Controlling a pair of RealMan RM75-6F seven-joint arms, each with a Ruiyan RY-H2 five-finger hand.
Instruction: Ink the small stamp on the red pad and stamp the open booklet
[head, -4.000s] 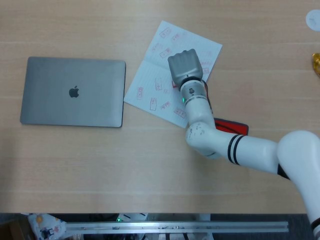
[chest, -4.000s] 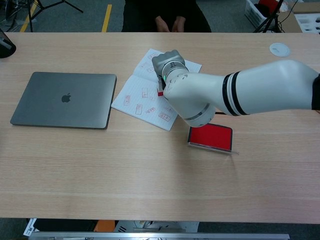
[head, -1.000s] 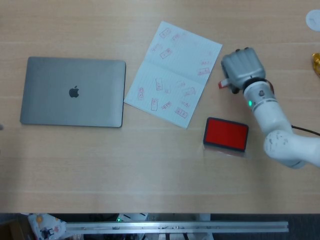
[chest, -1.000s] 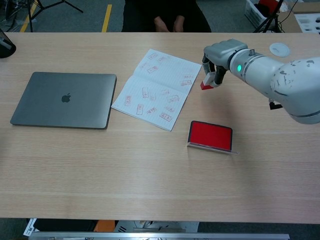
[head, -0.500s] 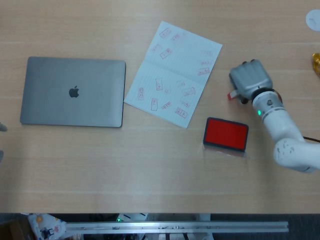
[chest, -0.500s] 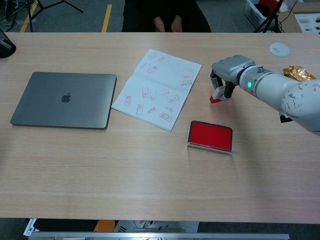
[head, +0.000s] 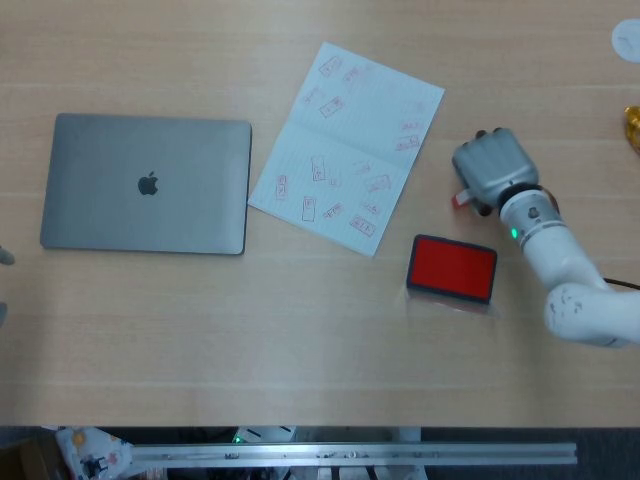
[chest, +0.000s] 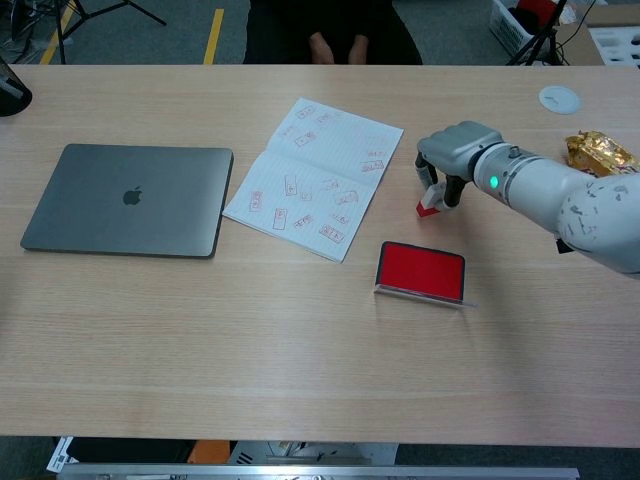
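Right hand (chest: 455, 150) gripping small stamp (chest: 428, 203) in curled fingers, between open booklet (chest: 315, 175) and red pad (chest: 421, 270).

Table (head: 200, 330) pale wood, matt, fine grain; laptop (head: 146, 183) grey metal, smooth, dull sheen; booklet (head: 346, 146) thin lined paper; red pad (head: 452, 268) matt; right hand (head: 490, 167) grey, smooth; arm (head: 565, 270) glossy white plastic.

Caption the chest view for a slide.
Right hand holds the small stamp between open booklet and red pad.
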